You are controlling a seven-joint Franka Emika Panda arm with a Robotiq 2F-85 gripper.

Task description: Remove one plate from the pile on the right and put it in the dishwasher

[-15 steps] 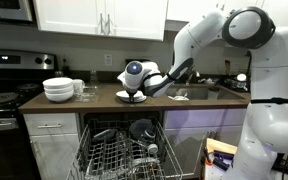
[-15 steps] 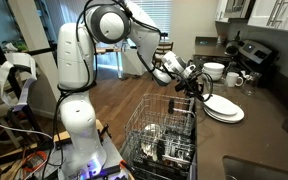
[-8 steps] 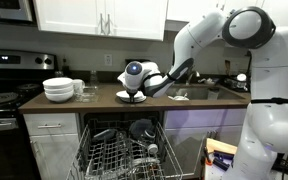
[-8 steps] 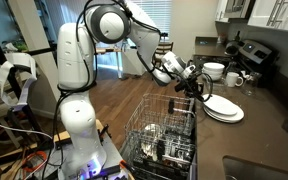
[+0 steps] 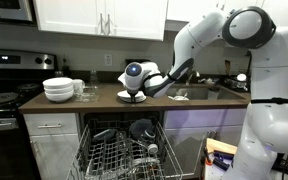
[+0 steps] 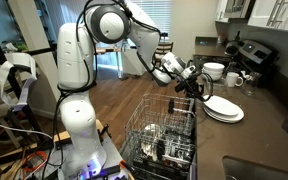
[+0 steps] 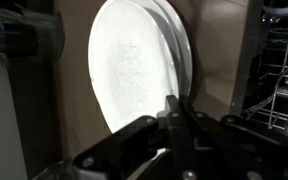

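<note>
We see the gripper (image 7: 174,106) at the near rim of the plate (image 7: 134,65) atop the pile (image 6: 224,108), fingers pressed together, any grip on it unclear to us, pile near the countertop (image 5: 99,97) edge, dishwasher (image 5: 124,150) rack drawn out below, open air above it.

We find no change over the last second. The gripper (image 6: 195,86) sits at the same spot on the near rim of the pile (image 6: 225,110), fingers pressed together as before, and the arm's pose matches the earlier pictures in both exterior views.
</note>
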